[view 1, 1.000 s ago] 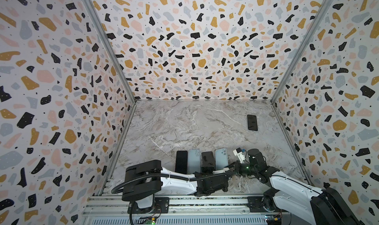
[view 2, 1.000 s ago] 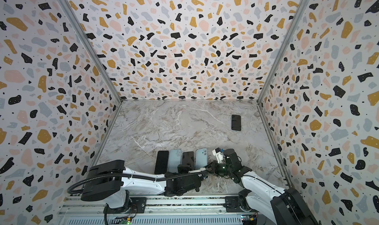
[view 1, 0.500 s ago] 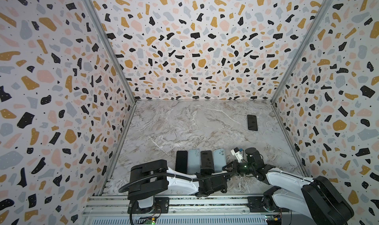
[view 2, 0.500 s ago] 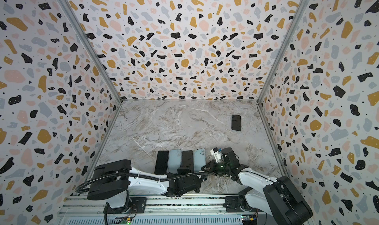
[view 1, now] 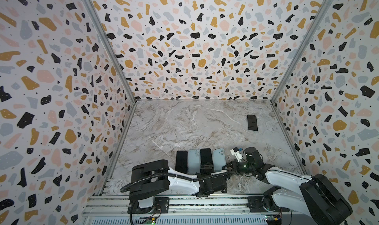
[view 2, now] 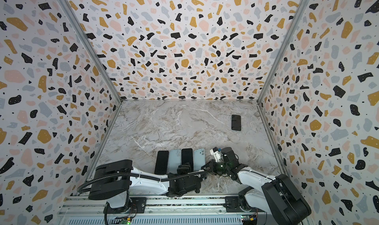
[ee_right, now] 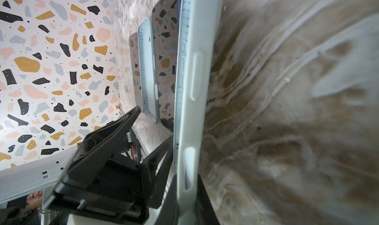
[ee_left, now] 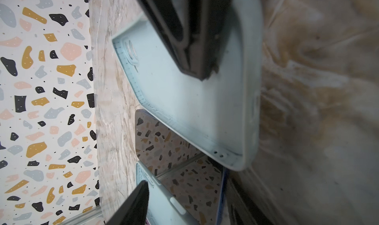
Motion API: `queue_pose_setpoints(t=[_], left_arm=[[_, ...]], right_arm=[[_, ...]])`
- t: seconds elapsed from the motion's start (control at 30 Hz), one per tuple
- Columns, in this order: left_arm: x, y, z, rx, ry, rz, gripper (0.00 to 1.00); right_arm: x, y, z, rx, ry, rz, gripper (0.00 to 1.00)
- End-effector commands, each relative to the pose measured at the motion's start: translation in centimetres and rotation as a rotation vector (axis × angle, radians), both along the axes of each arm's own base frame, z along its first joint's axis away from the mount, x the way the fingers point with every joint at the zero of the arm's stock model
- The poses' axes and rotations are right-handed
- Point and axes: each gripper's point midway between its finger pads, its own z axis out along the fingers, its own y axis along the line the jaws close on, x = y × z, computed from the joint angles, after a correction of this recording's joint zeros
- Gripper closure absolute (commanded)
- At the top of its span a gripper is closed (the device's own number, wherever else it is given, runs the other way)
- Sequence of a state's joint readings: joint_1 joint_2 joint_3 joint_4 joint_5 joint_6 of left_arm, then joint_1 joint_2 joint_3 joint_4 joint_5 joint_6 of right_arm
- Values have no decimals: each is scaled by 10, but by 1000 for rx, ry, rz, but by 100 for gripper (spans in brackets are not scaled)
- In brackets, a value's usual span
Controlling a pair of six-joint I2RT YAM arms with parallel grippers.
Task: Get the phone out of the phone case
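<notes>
Your grey marble-patterned worktop (view 1: 184, 127) sits between terrazzo-print walls (view 1: 194, 49). At lower centre, the left fingers (ee_left: 190, 49) stand wide and the right fingers (ee_right: 169, 203) pinch the pale blue phone case (ee_right: 192, 111).

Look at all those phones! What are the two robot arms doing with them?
They are working at getting phones into their cases. The right gripper has its jaws shut on the rim of the light blue case at the right end of the row near the front of the table; that case looks empty. The left gripper hangs with open jaws over the near end of the black phone beside it, holding nothing. A lone phone lies farther back.
</notes>
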State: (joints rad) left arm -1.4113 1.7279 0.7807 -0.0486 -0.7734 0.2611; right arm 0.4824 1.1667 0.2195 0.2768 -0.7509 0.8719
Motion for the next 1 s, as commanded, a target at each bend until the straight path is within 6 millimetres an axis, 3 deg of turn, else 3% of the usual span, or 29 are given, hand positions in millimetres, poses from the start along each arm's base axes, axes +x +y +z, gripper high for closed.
queue_pose_setpoints(t=[0.0,0.13,0.23,0.43,0.6,0.8,0.97], left_arm=[[-2,2,1,-6,18,10,37],[-1,3,8,-24,15,22,36],[1,2,25,-79,10,42,34],[7,2,72,-269,-14,95,19],[15,7,113,-410,-48,155,12],[23,23,166,-640,-63,242,1],[28,44,209,-832,-65,315,0]], right_arm=[[8,4,10,13,-36,11,100],[8,4,11,14,-39,12,100],[7,4,10,11,-36,13,100],[8,3,7,-1,-39,13,100],[9,4,7,2,-35,12,100],[10,2,6,-6,-43,2,100],[16,4,5,-20,-59,3,100]])
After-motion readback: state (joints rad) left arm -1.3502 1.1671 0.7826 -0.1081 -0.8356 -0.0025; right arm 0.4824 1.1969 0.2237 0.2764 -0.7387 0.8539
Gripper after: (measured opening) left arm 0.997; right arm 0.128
